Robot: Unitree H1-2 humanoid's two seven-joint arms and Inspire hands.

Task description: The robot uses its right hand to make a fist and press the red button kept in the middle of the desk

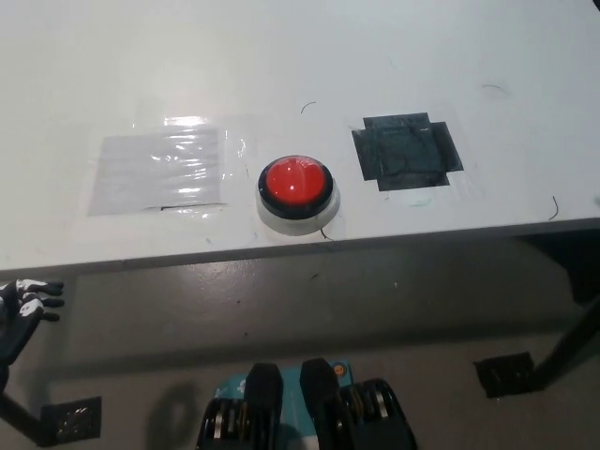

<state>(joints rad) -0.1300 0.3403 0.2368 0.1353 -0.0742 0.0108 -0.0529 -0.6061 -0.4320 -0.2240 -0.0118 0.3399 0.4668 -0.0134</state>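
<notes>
A round red button (295, 182) in a black ring on a white base sits on the white desk (309, 56), close to the desk's front edge. My left hand (23, 309) hangs at the picture's lower left, below the desk's edge, with its fingers apart and nothing in it. My right hand is out of view, and no hand is near the button.
A clear taped plastic patch (161, 171) lies left of the button. A black taped patch (405, 152) lies to its right. Below the desk's front edge (309, 246) the grey floor shows, with desk legs and foot plates (504, 375) at both sides.
</notes>
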